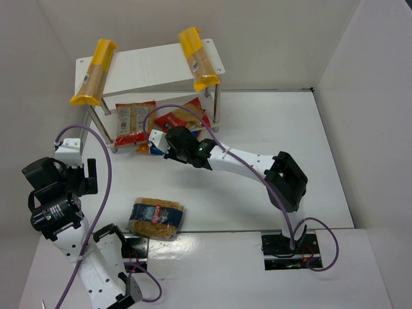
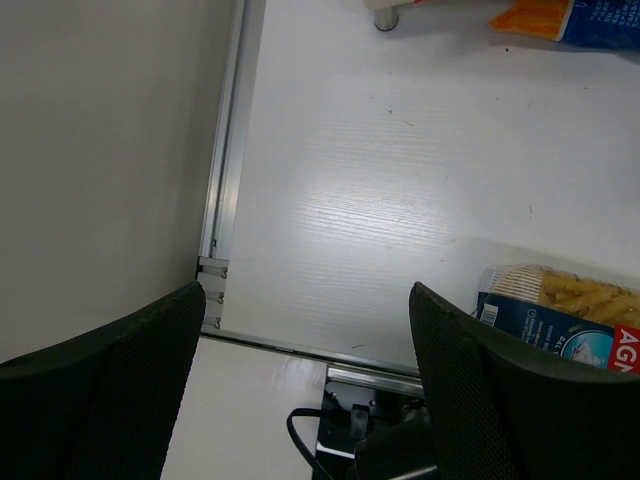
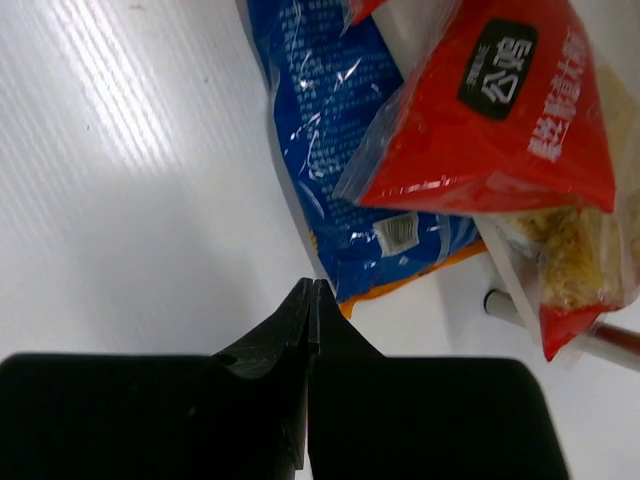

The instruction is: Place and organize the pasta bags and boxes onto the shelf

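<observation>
Our R gripper (image 3: 312, 285), fingers pressed together on nothing, sat just beside a blue bag (image 3: 320, 150) at the shelf (image 1: 154, 64) front, 11 o'clock on the table (image 1: 290, 129). L gripper (image 2: 308, 295) was spread, empty. Two pasta boxes (image 1: 93, 74) (image 1: 198, 58) lay atop the shelf, two red bags (image 1: 134, 122) (image 1: 183, 118) on its lower tier, and a second blue bag (image 1: 156, 219) on the table at 7 o'clock.

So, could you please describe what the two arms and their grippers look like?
The left arm and right arm are white tubular links joined by bulky black joint housings, each trailing a looping purple cable. A small green light glows near the right wrist. The left gripper has broad black fingers with finely dotted pads. The right gripper has black fingers tapering to thin wedge tips.
</observation>
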`<state>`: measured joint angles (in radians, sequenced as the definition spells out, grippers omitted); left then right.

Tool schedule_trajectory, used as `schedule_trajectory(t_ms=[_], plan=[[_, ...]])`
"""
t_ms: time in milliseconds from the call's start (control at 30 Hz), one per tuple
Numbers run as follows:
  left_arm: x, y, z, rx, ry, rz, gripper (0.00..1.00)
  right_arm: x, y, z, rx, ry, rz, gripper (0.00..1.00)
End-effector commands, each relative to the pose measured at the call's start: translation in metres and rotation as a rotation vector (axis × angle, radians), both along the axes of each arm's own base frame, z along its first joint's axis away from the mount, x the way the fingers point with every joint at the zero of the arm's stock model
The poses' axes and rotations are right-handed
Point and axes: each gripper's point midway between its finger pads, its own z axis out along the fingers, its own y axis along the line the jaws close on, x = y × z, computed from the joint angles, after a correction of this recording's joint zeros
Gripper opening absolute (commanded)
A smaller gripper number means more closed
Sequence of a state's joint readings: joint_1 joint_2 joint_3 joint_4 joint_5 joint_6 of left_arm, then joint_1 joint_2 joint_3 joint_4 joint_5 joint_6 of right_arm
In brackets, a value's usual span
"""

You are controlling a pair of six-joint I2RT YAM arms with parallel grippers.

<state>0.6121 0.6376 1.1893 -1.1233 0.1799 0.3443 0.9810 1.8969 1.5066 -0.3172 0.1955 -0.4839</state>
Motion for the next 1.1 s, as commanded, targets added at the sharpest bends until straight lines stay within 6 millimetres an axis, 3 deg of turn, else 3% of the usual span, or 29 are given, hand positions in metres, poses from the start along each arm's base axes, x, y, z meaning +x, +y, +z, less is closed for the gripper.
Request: schedule_trajectory(t_ms=[0,133,200,333,367,533,600,633,667,700,1067], plan=[[0.001,0.004,0.01,0.035,-0.022,-0.001,0.88,0.017,0.026,0.02,0.076,-0.047,0.012,0.0],[-0.001,0.008,0.01,0.053,-0.011,0.012,0.88,0.035,0.033,0.016,0.094,-0.046,0.003,0.0],[-0.002,0.009,0.01,0.057,-0.008,0.02,0.88,0.045,0.029,0.002,0.074,-0.032,-0.017,0.0],[-0.004,0.009,0.008,0.057,0.003,0.027,0.88,0.062,0.032,-0.003,0.09,-0.039,-0.033,0.0],[-0.004,0.009,0.011,0.062,-0.005,0.027,0.88,0.067,0.028,-0.014,0.074,-0.027,-0.043,0.0],[-0.003,0.014,0.008,0.06,0.016,0.042,0.88,0.091,0.026,-0.002,0.115,-0.068,-0.081,0.0],[-0.003,0.014,0.012,0.065,0.009,0.042,0.88,0.095,0.028,-0.006,0.115,-0.076,-0.089,0.0],[-0.002,0.015,0.013,0.07,0.001,0.042,0.88,0.1,0.03,0.004,0.132,-0.1,-0.102,0.0],[-0.001,0.016,0.012,0.065,0.009,0.042,0.88,0.102,0.03,-0.002,0.125,-0.102,-0.109,0.0],[-0.001,0.016,0.012,0.065,0.009,0.042,0.88,0.105,0.033,0.008,0.144,-0.116,-0.109,0.0],[-0.001,0.019,0.014,0.074,0.015,0.057,0.88,0.128,0.05,0.011,0.195,-0.139,-0.138,0.0]])
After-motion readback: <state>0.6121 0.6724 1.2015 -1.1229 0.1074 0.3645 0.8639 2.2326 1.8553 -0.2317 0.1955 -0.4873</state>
